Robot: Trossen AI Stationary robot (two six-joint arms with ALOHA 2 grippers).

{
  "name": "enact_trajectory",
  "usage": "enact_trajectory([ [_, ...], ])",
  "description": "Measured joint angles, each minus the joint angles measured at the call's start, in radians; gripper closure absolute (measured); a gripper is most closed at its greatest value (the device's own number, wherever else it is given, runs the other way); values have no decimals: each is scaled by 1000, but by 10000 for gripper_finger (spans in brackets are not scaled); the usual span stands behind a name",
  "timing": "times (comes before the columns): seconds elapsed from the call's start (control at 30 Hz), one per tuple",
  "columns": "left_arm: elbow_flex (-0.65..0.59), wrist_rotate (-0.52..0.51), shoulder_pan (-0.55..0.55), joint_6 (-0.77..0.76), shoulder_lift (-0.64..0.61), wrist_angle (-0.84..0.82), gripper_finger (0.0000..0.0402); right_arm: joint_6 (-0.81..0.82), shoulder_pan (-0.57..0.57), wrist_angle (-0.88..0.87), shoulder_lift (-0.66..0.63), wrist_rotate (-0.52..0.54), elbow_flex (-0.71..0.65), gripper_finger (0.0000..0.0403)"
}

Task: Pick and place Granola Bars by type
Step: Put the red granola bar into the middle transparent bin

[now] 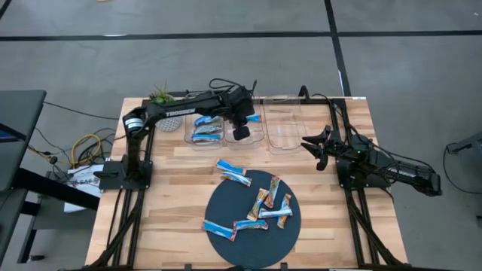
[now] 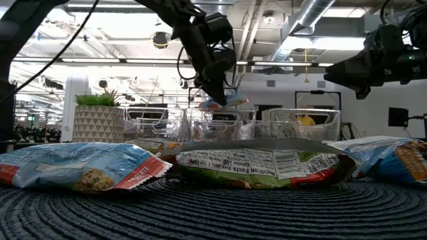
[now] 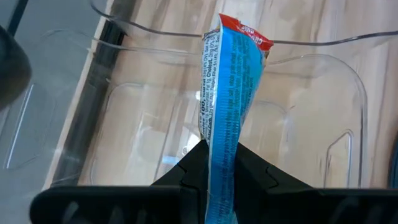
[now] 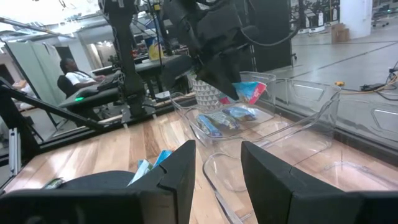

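Fingers of the left gripper (image 3: 219, 163) pinch a blue foil-wrapped granola bar (image 3: 229, 106) over the empty clear plastic bin (image 3: 323, 168); the right gripper (image 4: 217, 163) waits nearby, fingers parted, holding nothing.

One blue granola bar (image 3: 229, 99) hangs clamped over a bin; others (image 1: 256, 203) lie scattered on the mat.

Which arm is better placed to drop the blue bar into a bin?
Left. Its gripper already grips the blue granola bar above a clear bin; the right gripper is open, empty.
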Motion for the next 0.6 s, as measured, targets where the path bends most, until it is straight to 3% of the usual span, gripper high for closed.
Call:
enact_trajectory([
  [0.6,-51,1,0,-5,1,-5,358,0,0,0,0,0,0,280],
])
